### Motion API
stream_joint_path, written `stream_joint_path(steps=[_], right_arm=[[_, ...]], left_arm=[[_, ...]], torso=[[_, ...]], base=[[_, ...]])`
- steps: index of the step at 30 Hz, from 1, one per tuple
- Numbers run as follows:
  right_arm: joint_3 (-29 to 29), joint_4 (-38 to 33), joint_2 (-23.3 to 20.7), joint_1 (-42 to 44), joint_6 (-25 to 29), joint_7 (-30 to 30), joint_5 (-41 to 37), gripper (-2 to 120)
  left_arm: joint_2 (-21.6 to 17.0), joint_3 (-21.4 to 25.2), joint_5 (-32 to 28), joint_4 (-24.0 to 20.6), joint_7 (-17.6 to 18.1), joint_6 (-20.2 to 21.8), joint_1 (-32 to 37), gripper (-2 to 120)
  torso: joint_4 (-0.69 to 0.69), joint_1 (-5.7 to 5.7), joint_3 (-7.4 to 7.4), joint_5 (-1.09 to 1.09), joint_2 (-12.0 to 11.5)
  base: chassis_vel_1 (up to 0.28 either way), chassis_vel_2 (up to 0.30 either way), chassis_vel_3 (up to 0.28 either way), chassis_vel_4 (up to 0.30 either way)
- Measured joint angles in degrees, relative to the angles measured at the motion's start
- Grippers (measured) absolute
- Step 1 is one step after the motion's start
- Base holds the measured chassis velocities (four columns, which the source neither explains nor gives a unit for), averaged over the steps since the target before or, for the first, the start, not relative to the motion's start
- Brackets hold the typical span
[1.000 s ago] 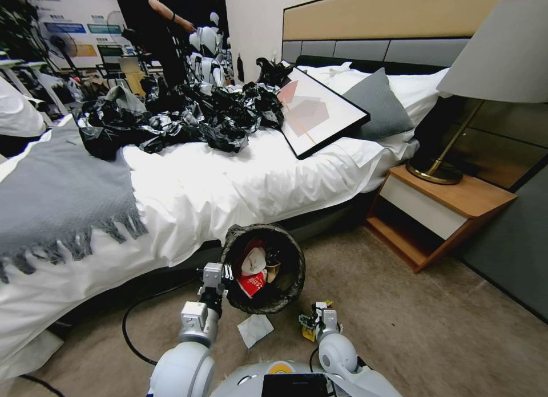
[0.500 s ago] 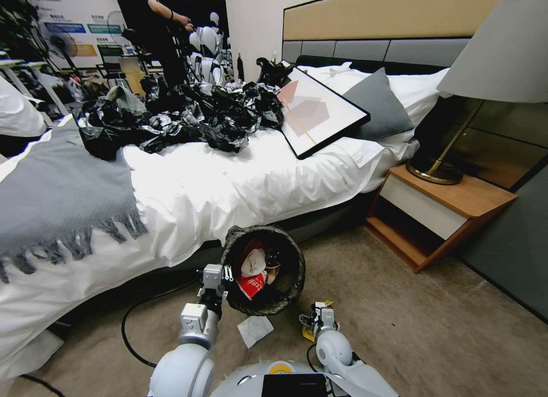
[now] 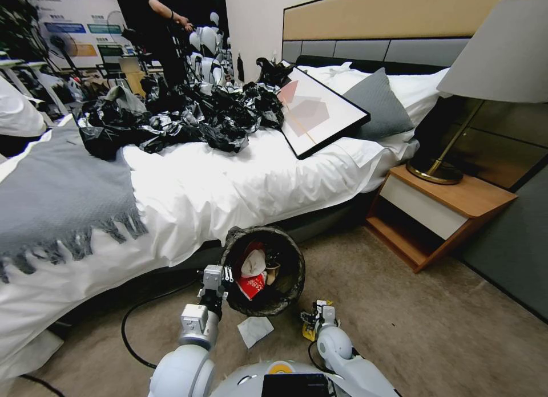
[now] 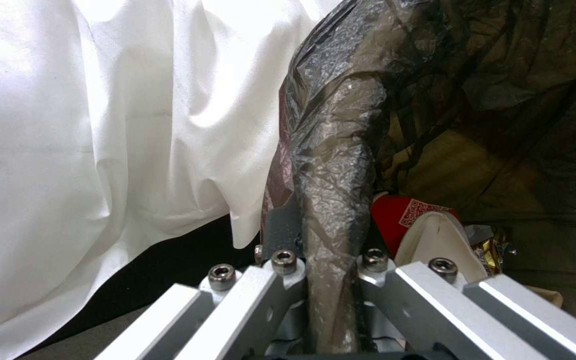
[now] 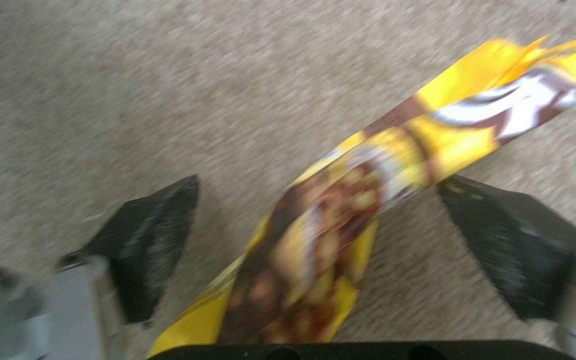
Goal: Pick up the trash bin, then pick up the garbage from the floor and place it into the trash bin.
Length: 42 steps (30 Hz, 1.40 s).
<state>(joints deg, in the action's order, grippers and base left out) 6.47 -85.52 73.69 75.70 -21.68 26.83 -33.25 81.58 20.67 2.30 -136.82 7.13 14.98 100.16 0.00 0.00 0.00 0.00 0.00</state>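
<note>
The trash bin (image 3: 294, 267), lined with a dark crinkled bag, hangs tilted beside the bed, its mouth facing me. My left gripper (image 3: 220, 273) is shut on its rim (image 4: 333, 150), the bag-covered edge pinched between the fingers. Inside lie a red wrapper (image 3: 252, 284) and white paper (image 3: 253, 262). Low over the carpet, my right gripper (image 5: 328, 235) stands open, its black pads on either side of a yellow packet (image 5: 368, 170) of garbage lying on the floor. In the head view this gripper (image 3: 317, 317) sits just right of the bin. A white paper scrap (image 3: 254, 329) lies on the carpet between the arms.
The bed's white sheet (image 3: 228, 191) hangs right behind the bin. A black cable (image 3: 128, 323) loops on the floor at left. A wooden nightstand (image 3: 439, 214) with a lamp stands at right. Open carpet (image 3: 411, 323) lies to the right.
My right arm has shifted slightly, settling lower over the yellow packet. The left gripper and the bin have stayed in place.
</note>
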Motion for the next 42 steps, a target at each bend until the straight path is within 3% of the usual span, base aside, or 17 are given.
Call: stream_joint_path(steps=[1, 4, 12, 19, 34, 42], right_arm=[[0.0, 0.0, 0.0, 0.0, 0.0, 0.0, 0.0, 80], [0.2, 0.0, 0.0, 0.1, 0.7, -0.4, 1.0, 55], [0.3, -0.2, -0.4, 0.1, 1.2, -0.7, 1.5, 32], [0.6, -0.2, -0.4, 0.1, 1.9, -1.2, 2.3, 2], [1.9, 0.1, -0.9, 0.6, 4.5, -2.5, 4.4, 0], [6.4, -5.4, -0.3, 0.7, 11.6, -0.5, 8.3, 0]], left_arm=[[0.0, 0.0, 0.0, 0.0, 0.0, 0.0, 0.0, 0], [-0.1, -0.1, 0.0, 0.1, 0.0, 0.0, 0.0, 0], [-0.3, -0.1, 0.0, 0.1, 0.0, 0.0, 0.0, 0], [-0.4, -0.3, 0.0, 0.2, -0.1, 0.0, -0.2, 0], [-0.6, -0.4, 0.1, 0.2, -0.1, 0.0, -0.1, 0], [-0.9, -0.4, 0.1, 0.6, -0.2, 0.3, -0.3, 0]], torso=[[0.0, 0.0, 0.0, 0.0, 0.0], [0.0, 0.0, 0.0, 0.0, 0.0], [0.0, 0.0, 0.0, 0.0, 0.0], [0.0, 0.0, 0.0, 0.0, 0.0], [0.0, 0.0, 0.0, 0.0, 0.0], [0.0, 0.0, 0.0, 0.0, 0.0]], base=[[0.0, 0.0, 0.0, 0.0], [0.0, 0.0, 0.0, 0.0], [0.0, 0.0, 0.0, 0.0], [0.0, 0.0, 0.0, 0.0], [0.0, 0.0, 0.0, 0.0], [0.0, 0.0, 0.0, 0.0]])
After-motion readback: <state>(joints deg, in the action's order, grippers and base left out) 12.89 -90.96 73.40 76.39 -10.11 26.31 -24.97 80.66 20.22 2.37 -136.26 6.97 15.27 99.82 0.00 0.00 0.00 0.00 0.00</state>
